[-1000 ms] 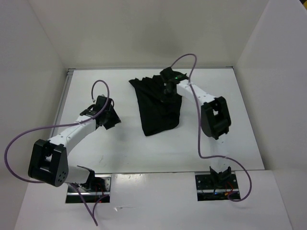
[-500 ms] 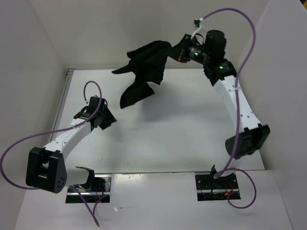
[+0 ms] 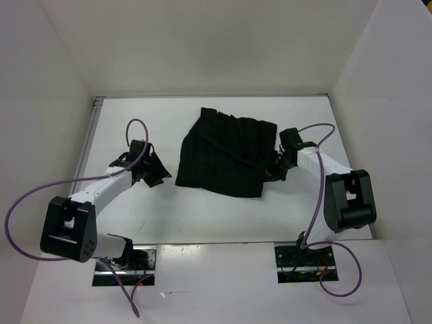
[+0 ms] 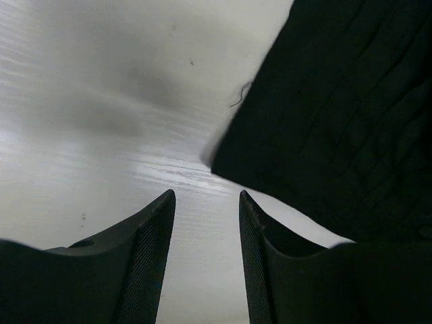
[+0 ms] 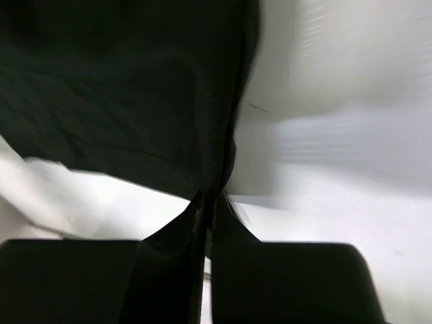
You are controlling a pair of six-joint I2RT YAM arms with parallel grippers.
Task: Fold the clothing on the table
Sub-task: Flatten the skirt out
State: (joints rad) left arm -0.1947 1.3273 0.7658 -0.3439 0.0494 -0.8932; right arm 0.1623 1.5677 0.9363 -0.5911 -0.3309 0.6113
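Flattening the skirt (image 3: pixel 226 154) mid-frame on the table (image 3: pixel 202 216) looks like the step; right gripper (image 3: pixel 275 170) pinches its right edge shut, left gripper (image 3: pixel 156 174) half-open, empty by its lower-left corner; I'd tug gently, low.

WHITE ENCLOSURE: A back wall (image 3: pixel 216 47), a left wall (image 3: pixel 40 101) and a right wall (image 3: pixel 395 101), all plain white, close in a white table (image 3: pixel 202 216) under soft, even light that throws only faint shadows. A thin metal strip (image 3: pixel 86 138) lines the table's left edge; a white board (image 3: pixel 216 283) covers the near side.
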